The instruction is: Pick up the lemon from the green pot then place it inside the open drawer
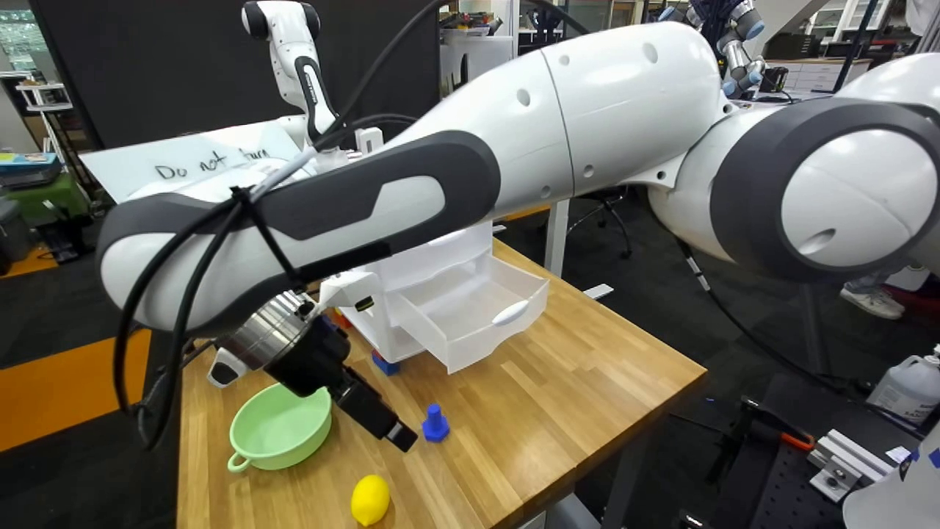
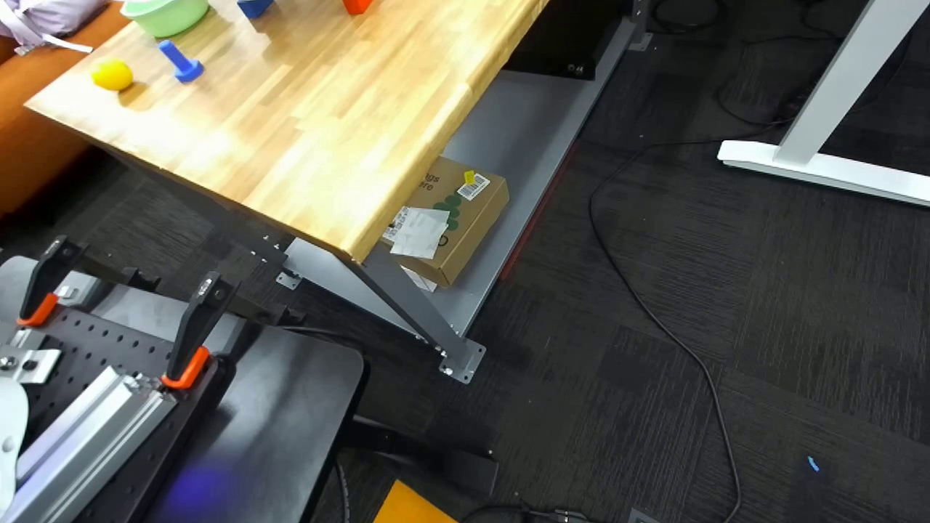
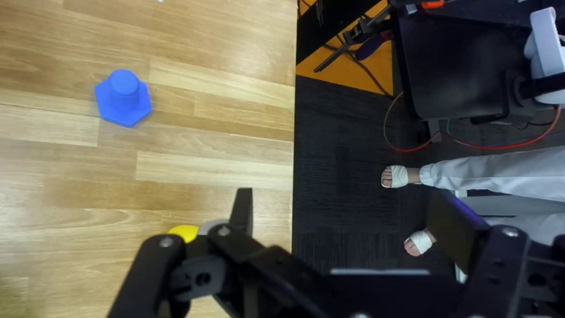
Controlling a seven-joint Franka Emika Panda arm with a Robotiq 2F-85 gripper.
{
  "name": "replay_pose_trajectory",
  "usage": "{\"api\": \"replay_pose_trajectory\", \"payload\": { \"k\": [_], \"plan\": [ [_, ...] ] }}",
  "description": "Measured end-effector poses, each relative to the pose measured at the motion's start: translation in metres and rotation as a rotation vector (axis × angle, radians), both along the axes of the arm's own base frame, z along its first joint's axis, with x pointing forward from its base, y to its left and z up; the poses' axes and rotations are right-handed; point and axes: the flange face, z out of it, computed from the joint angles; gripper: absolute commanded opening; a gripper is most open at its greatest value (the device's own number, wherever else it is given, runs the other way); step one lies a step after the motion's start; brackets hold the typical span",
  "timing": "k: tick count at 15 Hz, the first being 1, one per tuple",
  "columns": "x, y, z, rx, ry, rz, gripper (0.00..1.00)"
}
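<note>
The yellow lemon (image 1: 370,499) lies on the wooden table, outside the pot, near the front edge. It also shows in an exterior view (image 2: 112,75), and partly in the wrist view (image 3: 184,232), behind my left finger parts. The pale green pot (image 1: 290,457) stands on the table behind the lemon and looks empty; it also shows in an exterior view (image 2: 166,20), cut by the frame. The white drawer (image 1: 493,344) is pulled open from its unit. My gripper (image 1: 401,435) hangs above the table between pot and blue bolt. In the wrist view its fingers (image 3: 348,216) are wide apart with nothing between them.
A blue bolt-shaped piece (image 1: 435,425) stands upright right of my gripper; it also shows in the wrist view (image 3: 123,99). A blue block (image 1: 385,364) sits by the drawer unit. A red block (image 2: 356,6) shows at an exterior view's top. The table edge (image 1: 617,455) runs along the right.
</note>
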Motion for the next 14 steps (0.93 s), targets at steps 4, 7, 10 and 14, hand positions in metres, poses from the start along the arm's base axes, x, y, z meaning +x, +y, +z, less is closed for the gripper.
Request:
{"api": "replay_pose_trajectory", "payload": {
  "k": [4, 7, 10, 14],
  "plan": [
    [0.003, 0.005, 0.006, -0.051, -0.065, 0.082, 1.00],
    [0.003, 0.008, -0.007, -0.076, -0.070, 0.135, 1.00],
    [0.003, 0.011, -0.012, -0.078, -0.072, 0.150, 1.00],
    [0.004, 0.011, -0.009, -0.074, -0.077, 0.150, 1.00]
  ]
}}
